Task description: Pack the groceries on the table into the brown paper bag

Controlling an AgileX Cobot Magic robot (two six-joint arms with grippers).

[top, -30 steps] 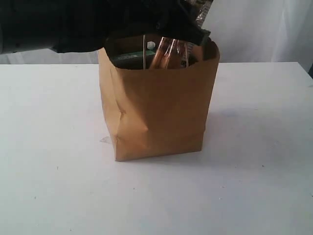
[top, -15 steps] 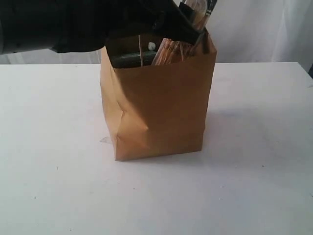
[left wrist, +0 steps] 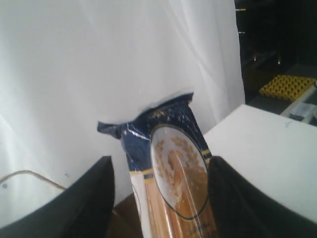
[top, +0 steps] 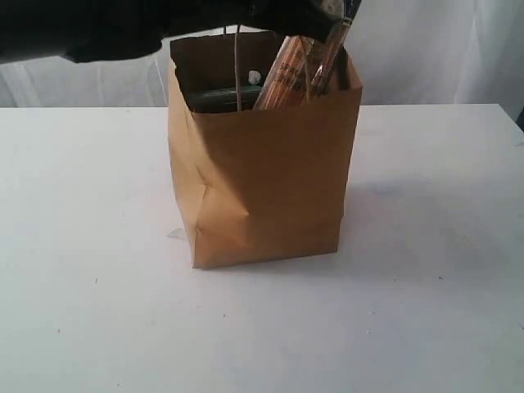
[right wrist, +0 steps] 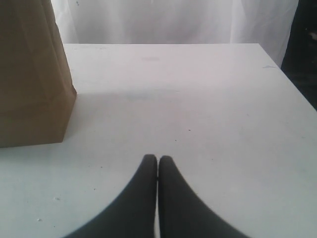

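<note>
The brown paper bag [top: 262, 180] stands upright mid-table with its mouth open. A spaghetti packet [top: 295, 70] leans inside it, top end sticking out at the back right corner. My left gripper [top: 327, 12] hovers over that top end at the upper frame edge. In the left wrist view the packet [left wrist: 173, 173] stands between the open jaws of the left gripper [left wrist: 161, 163], with a clear gap on one side. A dark item [top: 214, 98] and a white cap [top: 254, 77] show inside the bag. My right gripper [right wrist: 158, 158] is shut and empty, low over the table [right wrist: 198, 99] beside the bag [right wrist: 29, 74].
The left arm's black bulk [top: 98, 29] stretches across the upper left, above the bag. A thin paper handle [top: 237, 65] hangs at the bag's mouth. A tiny white lump [top: 176, 234] lies at the bag's lower left corner. White curtains hang behind the table [top: 426, 246].
My left gripper has opened and risen off the spaghetti packet. The packet has stayed in the bag, leaning at the back right. The right arm has not moved.
</note>
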